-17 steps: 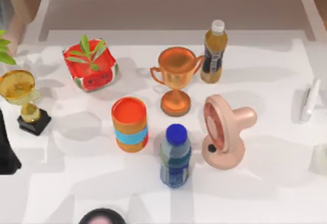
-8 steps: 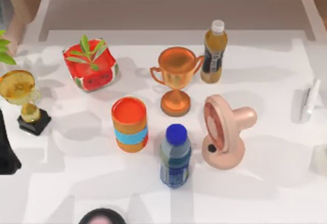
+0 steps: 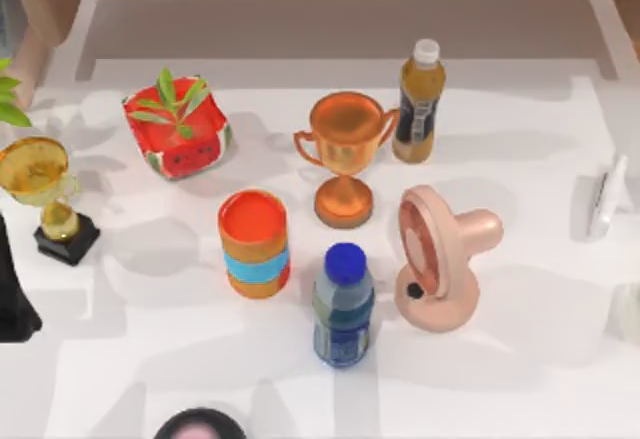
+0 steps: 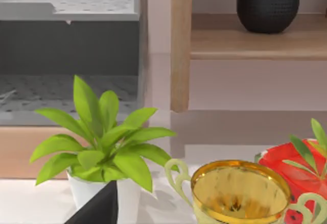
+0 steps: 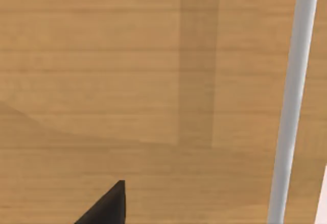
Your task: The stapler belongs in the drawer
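From above, the stapler (image 3: 607, 196) lay on the table (image 3: 520, 359) near its right edge, well apart from the pink fan (image 3: 437, 259) and the bottles. Nothing held it, so I judged the carrying part of the job had not begun.

My left arm (image 3: 12, 289) sat at the table's left edge beside the gold trophy (image 3: 40, 184); I could not tell whether its fingers were apart or together. My right wrist camera faced a wooden panel (image 5: 127, 81) with a pale bar (image 5: 294, 101) down it, possibly the drawer front, though I could not be sure. That gripper's state I could not tell either.

Still left, as I judged it: opening the drawer, picking up the stapler, putting it inside.
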